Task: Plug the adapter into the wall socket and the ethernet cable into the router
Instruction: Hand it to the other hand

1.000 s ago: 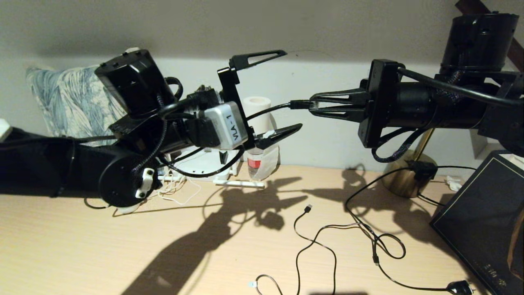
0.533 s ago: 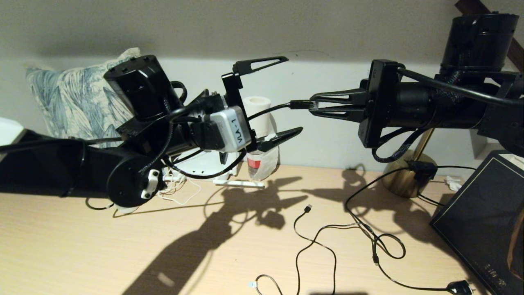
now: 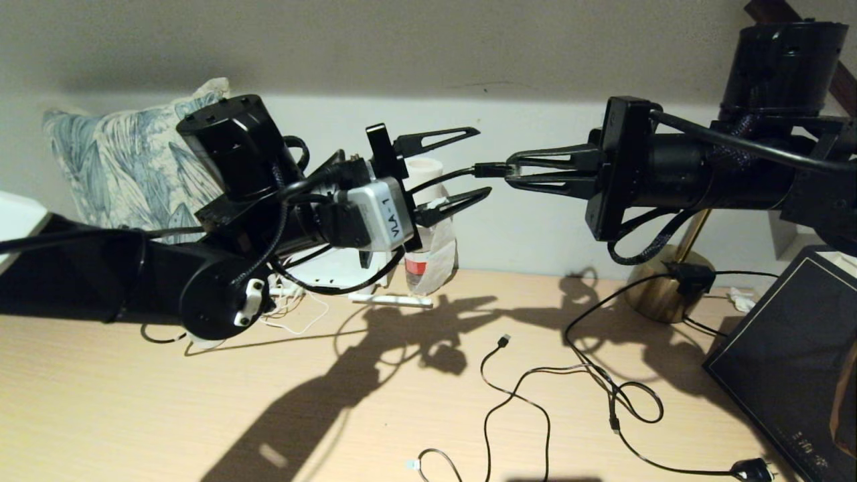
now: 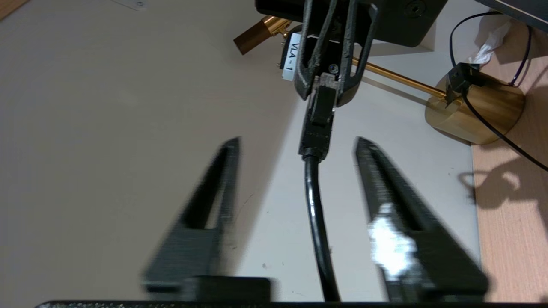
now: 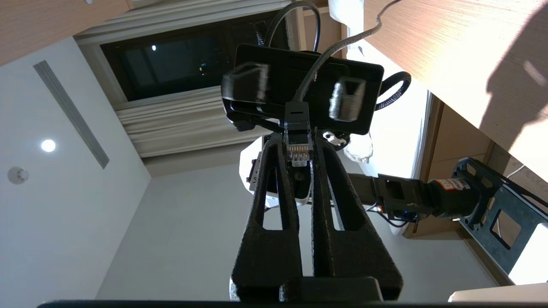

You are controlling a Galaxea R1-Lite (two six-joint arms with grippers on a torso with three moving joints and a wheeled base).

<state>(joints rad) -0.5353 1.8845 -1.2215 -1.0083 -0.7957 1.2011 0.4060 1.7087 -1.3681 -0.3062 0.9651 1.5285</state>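
Observation:
My right gripper [image 3: 510,171] is held level above the table, shut on the clear clip connector [image 5: 297,149] of the black ethernet cable [image 3: 442,179]. The cable runs from there toward my left gripper [image 3: 482,161], which is open with one finger on each side of the cable [image 4: 314,214], not touching it. The white router [image 3: 331,266] is mostly hidden behind the left arm; one stick antenna [image 3: 392,301] lies on the table. A thin white cord [image 3: 294,318] shows beside it, but the adapter itself is hidden. The wall socket is out of view.
A black cable with a small USB tip [image 3: 509,388] and a black cord with a chunky plug [image 3: 750,468] lie looped on the wooden table. A brass lamp base [image 3: 659,294], a dark book [image 3: 790,375], a paper roll [image 3: 422,171] and a pillow [image 3: 114,167] stand around.
The left gripper's fingers have closed in from wide apart to a narrower gap around the cable, and the left arm has shifted slightly right. The right gripper has held still.

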